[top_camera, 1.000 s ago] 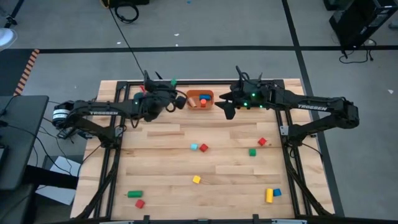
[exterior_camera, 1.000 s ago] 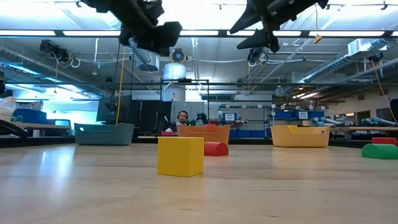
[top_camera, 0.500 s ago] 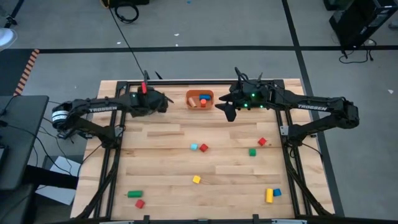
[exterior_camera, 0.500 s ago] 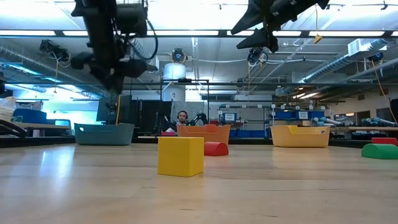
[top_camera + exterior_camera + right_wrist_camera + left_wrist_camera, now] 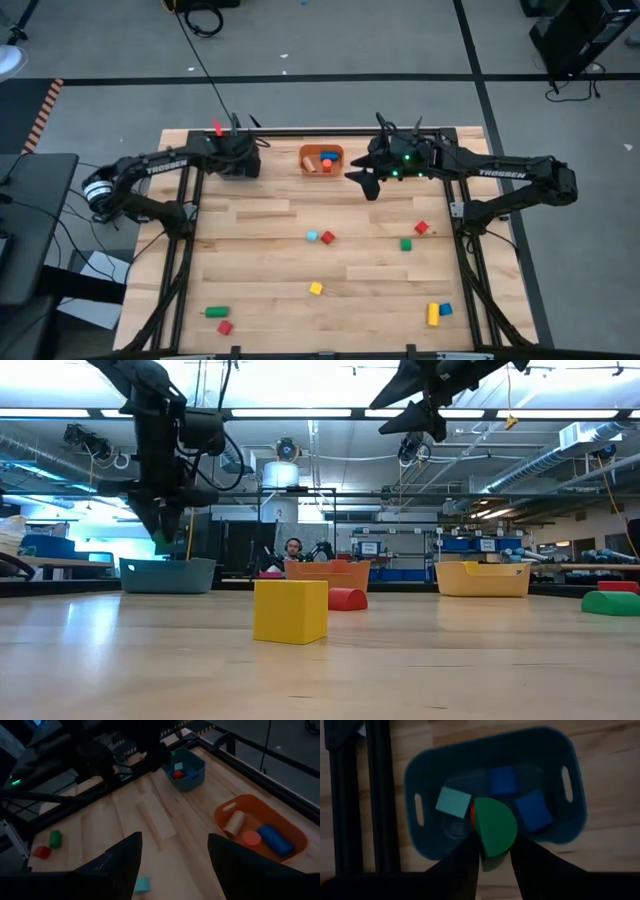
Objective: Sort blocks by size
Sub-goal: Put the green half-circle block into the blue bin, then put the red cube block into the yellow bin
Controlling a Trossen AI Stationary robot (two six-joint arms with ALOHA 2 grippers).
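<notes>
My left gripper (image 5: 492, 862) is shut on a green half-round block (image 5: 492, 827) directly above the teal bin (image 5: 565, 827) at the table's far left; it also shows in the low view (image 5: 160, 532) and the high view (image 5: 234, 158). The bin holds a light blue block (image 5: 453, 802), two blue blocks (image 5: 534, 810) and a red one. My right gripper (image 5: 175, 870) is open and empty, raised near the orange bin (image 5: 322, 158). Loose blocks lie on the table: light blue (image 5: 312, 236), red (image 5: 327, 238), yellow (image 5: 316, 288), green (image 5: 406, 244). My left gripper pinches the green block's near end (image 5: 489, 859) between its two fingers (image 5: 465, 865). The fingers come from above, pointing down at the bin. The block is lifted clear, over the blocks in the bin.
The orange bin (image 5: 260, 827) holds a tan cylinder, a red piece and a blue cylinder. A yellow bin (image 5: 483, 578) stands at the far right. More blocks lie near the front: green (image 5: 216, 312), red (image 5: 224, 327), yellow (image 5: 432, 314), blue (image 5: 445, 310).
My left gripper has gone from beside the orange bin toward the table's left edge with the green block, turned to point down, and come lower over the teal bin.
</notes>
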